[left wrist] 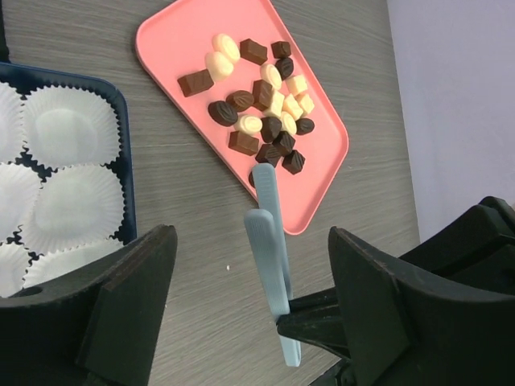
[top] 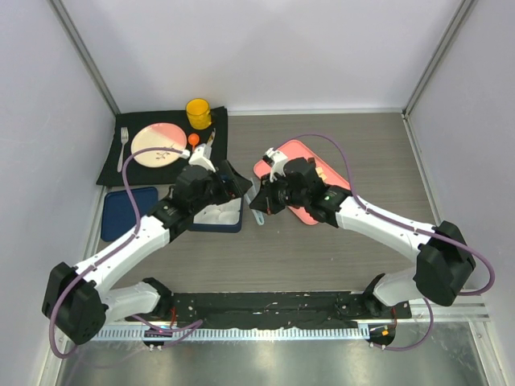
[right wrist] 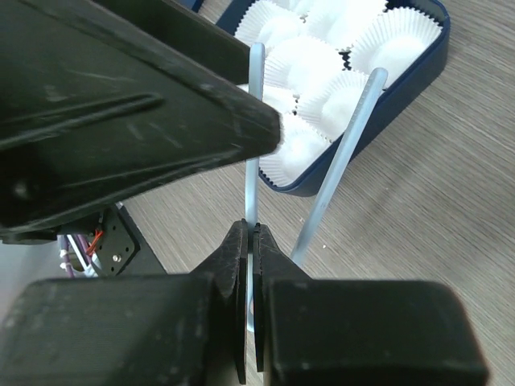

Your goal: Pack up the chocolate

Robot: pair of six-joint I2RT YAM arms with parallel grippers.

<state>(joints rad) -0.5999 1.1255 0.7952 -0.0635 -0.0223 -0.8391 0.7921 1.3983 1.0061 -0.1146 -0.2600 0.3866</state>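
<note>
A grey wood-grain tabletop (top: 362, 145) fills the middle. Pale, lavender-tinted wall panels (top: 257, 48) close it in at 9, 12 and 3 o'clock, joined by slanting aluminium posts (top: 87, 60). A brushed metal strip (top: 265, 366) runs along 6 o'clock. The light is soft and even.

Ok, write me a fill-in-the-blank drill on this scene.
1. The chocolates lie on a ___ tray.
2. The light-blue tongs are clamped in the ___ gripper.
3. The white paper cups sit in a dark ___ box.
Missing: pink; right; blue.
</note>
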